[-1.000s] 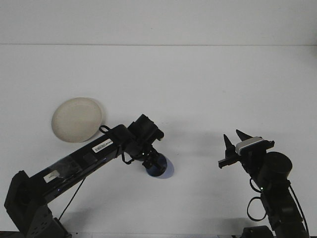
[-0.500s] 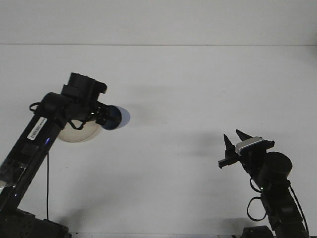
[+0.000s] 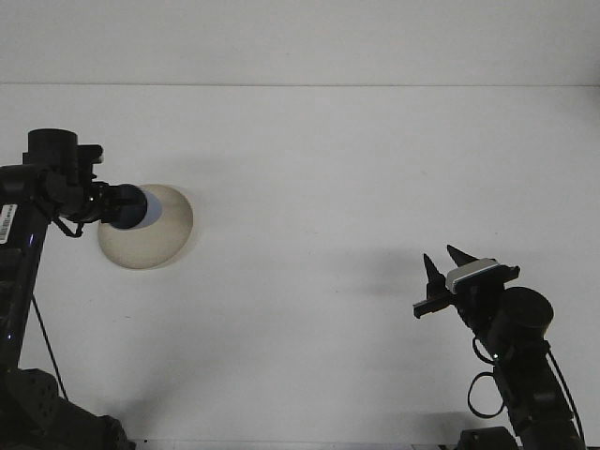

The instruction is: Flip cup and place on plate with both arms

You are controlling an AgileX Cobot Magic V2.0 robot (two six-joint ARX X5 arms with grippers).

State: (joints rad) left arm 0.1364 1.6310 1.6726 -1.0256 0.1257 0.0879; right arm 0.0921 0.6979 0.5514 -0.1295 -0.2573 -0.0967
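The left claw (image 3: 112, 206) was too dark to make out finger by finger, and it covered the near end of the cup (image 3: 134, 207). Cup and claw hid the plate's (image 3: 159, 234) left edge. The left arm ran off the frame's left side.

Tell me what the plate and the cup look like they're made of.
Plate: matte cream, no gloss, faintly speckled; probably ceramic or melamine, unclear which. Cup: pale blue with a dark blue inside, smooth; likely plastic or glazed ceramic, too small to tell.
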